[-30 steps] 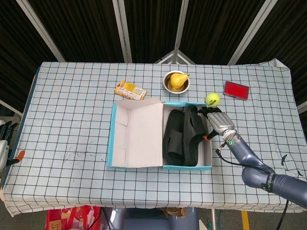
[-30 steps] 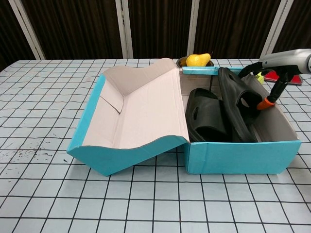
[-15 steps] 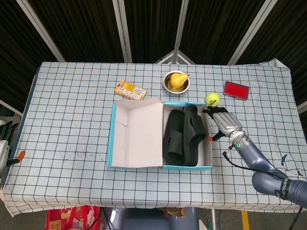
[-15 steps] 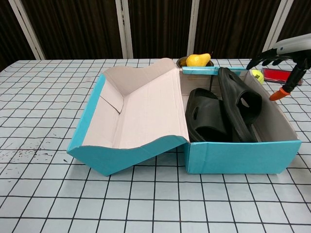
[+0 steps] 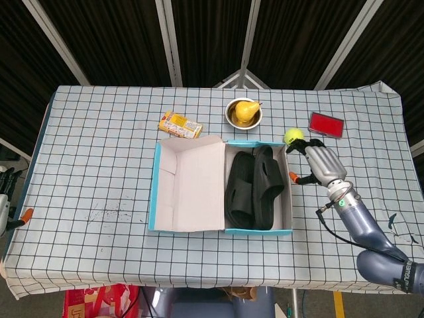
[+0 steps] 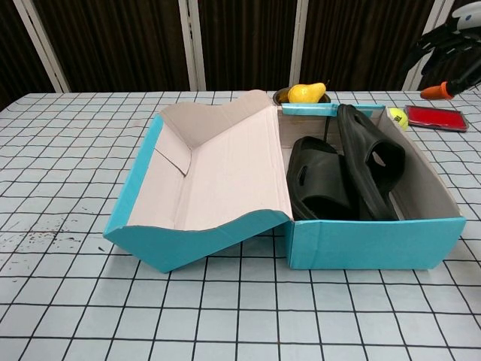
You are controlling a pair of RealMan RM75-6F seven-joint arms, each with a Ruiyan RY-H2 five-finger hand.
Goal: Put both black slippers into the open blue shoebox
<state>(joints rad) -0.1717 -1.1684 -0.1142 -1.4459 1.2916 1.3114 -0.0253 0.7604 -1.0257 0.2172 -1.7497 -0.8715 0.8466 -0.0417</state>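
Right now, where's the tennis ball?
Head view: the tennis ball sits on the table right of centre, just off the blue shoebox's far right corner, left of the red case.

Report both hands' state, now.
Left hand: barely visible at the table's left edge; open, holding nothing.
Right hand: open, fingers spread, holding nothing, beside the shoebox.

Left hand [image 5: 5,211] cut by head view's left edge; right hand [image 6: 451,47] clipped at chest view's top-right corner.
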